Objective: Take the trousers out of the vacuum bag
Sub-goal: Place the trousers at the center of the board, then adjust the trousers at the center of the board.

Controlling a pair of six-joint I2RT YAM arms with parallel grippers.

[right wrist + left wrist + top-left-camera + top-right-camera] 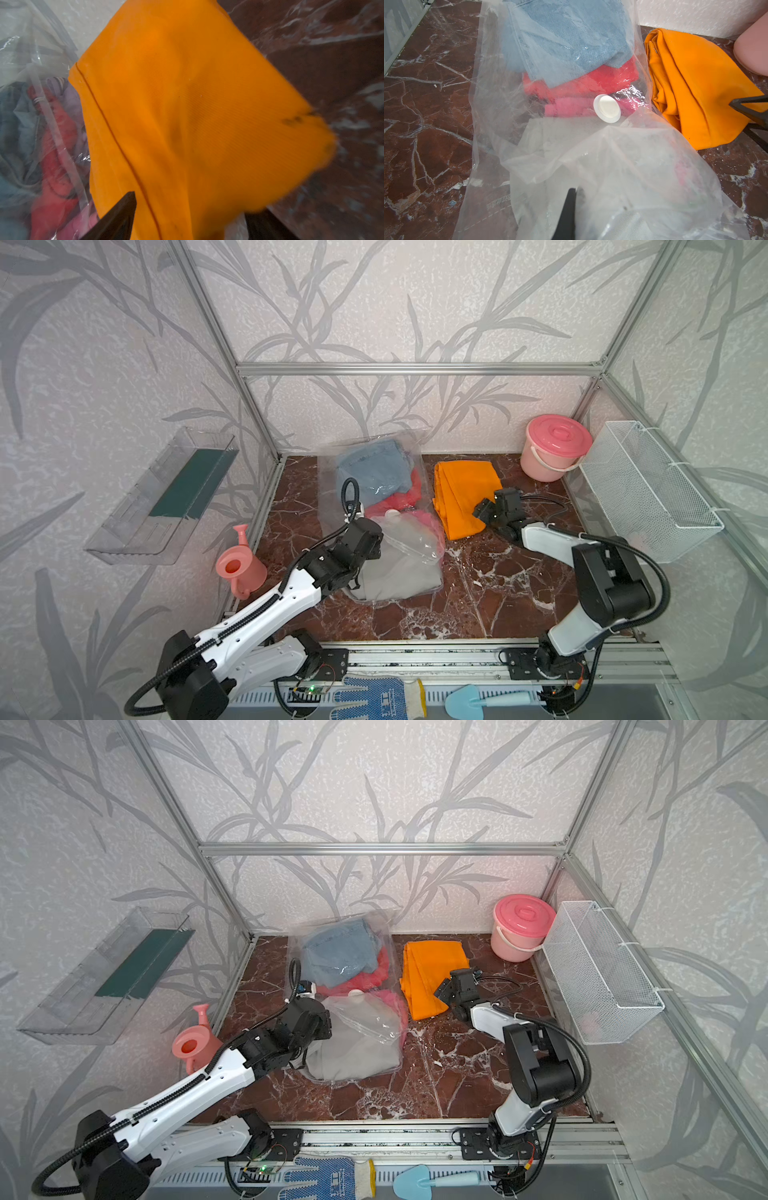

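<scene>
One pair is out. The orange trousers (463, 493) lie folded on the brown marble table (478, 597), right of the middle in both top views. They are just beside the vacuum bag (330, 506) and outside it. The bag lies in the middle of the picture and runs from the back wall toward the arms. The rest is not out yet. The blue denim trousers (370, 468) sit at the far end of the bag. The red trousers (409, 495) and the hot pink trousers (430, 522) come next. The grey trousers (399, 576) are at the near end under loose plastic, and I cannot tell if part of them pokes out of the bag's mouth. So I think the job has only just begun, with five pairs to go. The left gripper (570, 205) is squeezed shut and looks like it pinches the clear plastic above the grey pair. The right gripper (191, 207) has its jaws wide apart over the near edge of the orange pair and grips nothing. The top views show the whole bag and both arms, but the left fingertips are hidden there. The left wrist view shows them, and the round white valve (607, 108) up close. Only the right wrist view shows the lilac trousers (70, 99), tucked in the bag by the red ones, though that view is blurry.
</scene>
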